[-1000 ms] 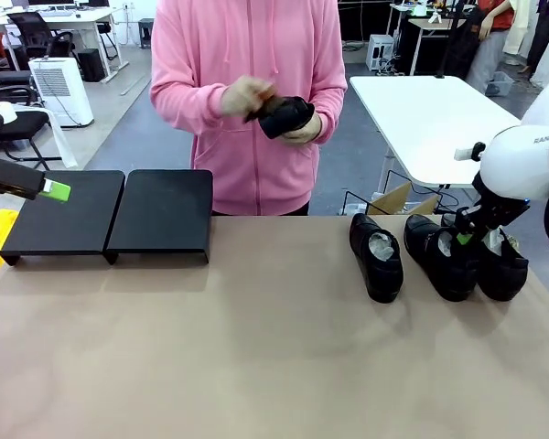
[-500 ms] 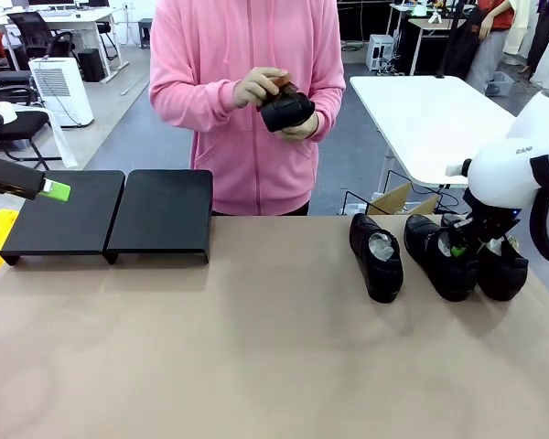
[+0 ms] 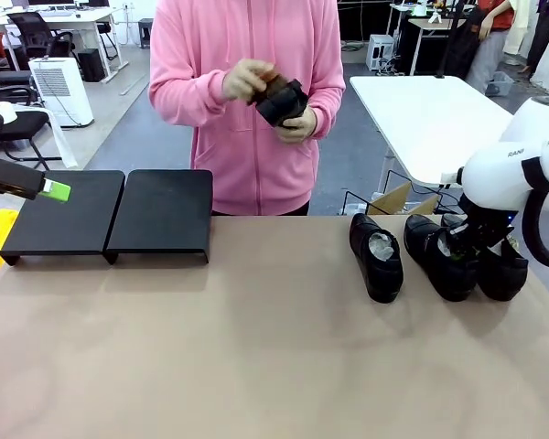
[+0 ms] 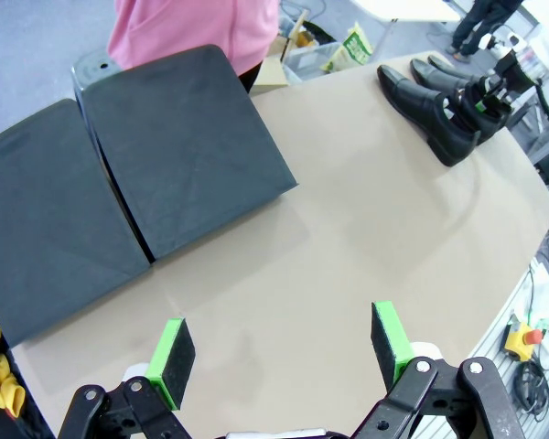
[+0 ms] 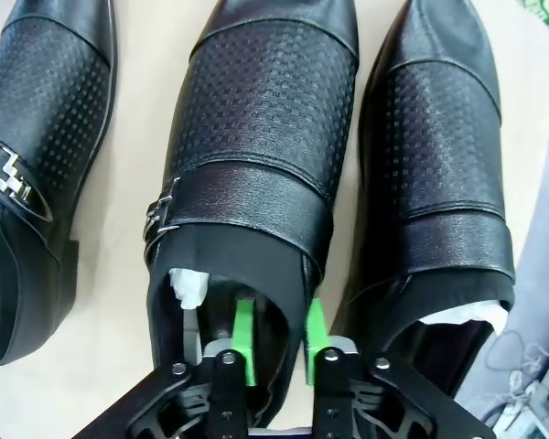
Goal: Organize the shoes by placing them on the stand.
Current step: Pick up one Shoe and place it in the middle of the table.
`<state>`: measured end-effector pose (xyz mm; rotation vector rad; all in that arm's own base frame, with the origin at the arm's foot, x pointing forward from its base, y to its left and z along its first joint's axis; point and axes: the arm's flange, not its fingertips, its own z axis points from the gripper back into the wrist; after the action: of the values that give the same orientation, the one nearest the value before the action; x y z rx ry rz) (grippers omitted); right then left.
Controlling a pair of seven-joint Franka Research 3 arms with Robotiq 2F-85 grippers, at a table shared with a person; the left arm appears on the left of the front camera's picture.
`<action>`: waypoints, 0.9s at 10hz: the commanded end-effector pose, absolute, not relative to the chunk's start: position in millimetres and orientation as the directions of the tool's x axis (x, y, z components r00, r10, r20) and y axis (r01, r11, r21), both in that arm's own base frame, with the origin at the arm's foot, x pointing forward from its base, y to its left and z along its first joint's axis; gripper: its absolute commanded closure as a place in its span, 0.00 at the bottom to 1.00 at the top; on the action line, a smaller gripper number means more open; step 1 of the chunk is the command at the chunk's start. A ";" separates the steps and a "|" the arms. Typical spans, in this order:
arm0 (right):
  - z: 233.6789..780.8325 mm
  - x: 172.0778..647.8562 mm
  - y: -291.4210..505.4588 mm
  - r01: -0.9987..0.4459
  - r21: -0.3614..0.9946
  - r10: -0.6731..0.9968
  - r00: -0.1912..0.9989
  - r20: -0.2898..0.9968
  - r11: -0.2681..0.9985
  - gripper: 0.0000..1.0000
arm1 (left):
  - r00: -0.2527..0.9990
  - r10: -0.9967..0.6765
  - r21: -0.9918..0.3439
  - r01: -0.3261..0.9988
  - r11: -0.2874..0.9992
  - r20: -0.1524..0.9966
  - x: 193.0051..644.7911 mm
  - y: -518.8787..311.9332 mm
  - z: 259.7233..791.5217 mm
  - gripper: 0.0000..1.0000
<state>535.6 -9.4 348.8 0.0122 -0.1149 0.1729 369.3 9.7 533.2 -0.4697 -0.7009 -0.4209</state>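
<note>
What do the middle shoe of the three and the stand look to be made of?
Middle shoe: probably leather, black with a soft sheen, dotted embossed grain and a smooth strap with a silvery buckle; it may be synthetic. Stand: matte black, flat top with a straight front edge, likely painted metal or plastic, unclear which.

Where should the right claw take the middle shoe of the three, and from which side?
Take the side wall of its opening by the heel, from above. The middle shoe stands upright with the mouth facing up, and a neighbouring shoe crowds one flank, so a side approach looks blocked. The right claw straddles that wall, one pad inside.
</note>
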 end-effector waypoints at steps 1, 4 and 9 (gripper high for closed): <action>352.4 542.0 -10.0 -0.168 0.029 0.164 0.981 0.107 0.985 1.00 | 0.685 -0.209 -0.273 0.524 0.806 0.698 369.8 10.4 533.8 0.00; 347.7 541.6 -11.4 -0.163 0.033 0.160 0.983 0.085 0.986 1.00 | 0.685 -0.209 -0.273 0.524 0.806 0.698 369.8 10.4 533.8 0.00; 466.2 496.0 -11.7 -0.042 0.015 0.034 0.933 0.357 0.999 1.00 | 0.685 -0.209 -0.273 0.524 0.806 0.698 369.8 10.4 533.8 0.00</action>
<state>522.7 -14.2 434.2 0.0174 -0.2693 0.0910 369.4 9.7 533.1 -0.4696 -0.7005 -0.4207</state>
